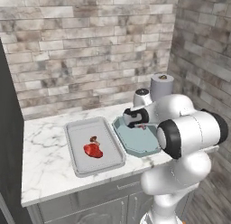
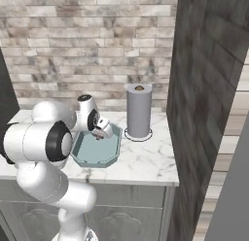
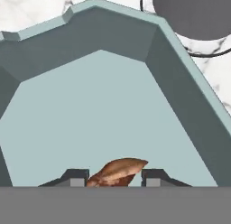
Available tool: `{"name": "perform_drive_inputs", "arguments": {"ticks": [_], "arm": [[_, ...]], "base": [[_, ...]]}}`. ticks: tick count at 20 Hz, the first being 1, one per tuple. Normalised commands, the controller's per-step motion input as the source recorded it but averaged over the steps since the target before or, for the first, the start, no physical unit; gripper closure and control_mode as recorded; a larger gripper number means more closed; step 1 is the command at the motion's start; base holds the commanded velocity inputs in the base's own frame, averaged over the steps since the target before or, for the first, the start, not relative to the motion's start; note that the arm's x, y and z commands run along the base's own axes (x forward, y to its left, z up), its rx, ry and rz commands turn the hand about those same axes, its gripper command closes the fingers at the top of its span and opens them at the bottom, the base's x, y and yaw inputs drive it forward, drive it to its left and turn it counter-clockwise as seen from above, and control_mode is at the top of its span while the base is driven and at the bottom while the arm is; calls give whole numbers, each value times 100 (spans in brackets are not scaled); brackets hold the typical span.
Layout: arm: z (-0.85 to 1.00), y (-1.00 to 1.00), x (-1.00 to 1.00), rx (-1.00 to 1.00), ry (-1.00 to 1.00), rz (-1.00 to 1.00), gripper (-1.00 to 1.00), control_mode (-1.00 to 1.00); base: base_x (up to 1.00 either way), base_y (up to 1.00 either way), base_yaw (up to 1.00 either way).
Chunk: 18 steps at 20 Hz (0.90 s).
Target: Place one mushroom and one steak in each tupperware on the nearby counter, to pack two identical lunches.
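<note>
The gripper (image 3: 114,177) hangs low inside the teal octagonal tupperware (image 3: 113,114), with a brown mushroom (image 3: 118,170) lying between its two dark finger tips (image 3: 75,177). The tips stand apart on either side of the cap with a little gap showing, so the jaws look parted around the mushroom rather than clamped on it; whether the mushroom already rests on the teal floor I cannot tell.

In the left base view the teal tupperware (image 1: 137,142) sits on the marble counter (image 1: 45,146) just beside the grey rectangular tupperware (image 1: 76,146), which holds a bright red steak (image 1: 93,150) with a small mushroom (image 1: 94,138) touching its far edge. Behind the teal tupperware stands a grey paper towel roll (image 2: 138,111).

Risks from here, as I judge them:
- The mushroom may cling to one finger pad and ride up when the hand lifts, dropping outside the teal tupperware or onto its sloped wall.
- If it falls from a height it could roll, being small and rounded, though the walls should contain it.
- A careless rise could knock the teal tupperware's rim, shoving it into the grey one.
- The paper towel roll stands near the far rim, so a wide swing could tip it.
- The teal tupperware shows no steak, so stopping here leaves the lunches unequal.
</note>
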Motion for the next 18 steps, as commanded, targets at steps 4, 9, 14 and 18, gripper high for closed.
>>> {"name": "perform_drive_inputs", "arguments": {"ticks": [4,9,14,18], "arm": [[-22,11,54,0,7,0,-100,-100],[-26,1,49,0,3,0,-100,-100],[0,0,-8,0,0,0,-100,-100],[39,0,-87,-3,-10,0,-100,-100]], "base": [[0,0,0],[0,0,0],[0,0,0],[0,0,0]]}}
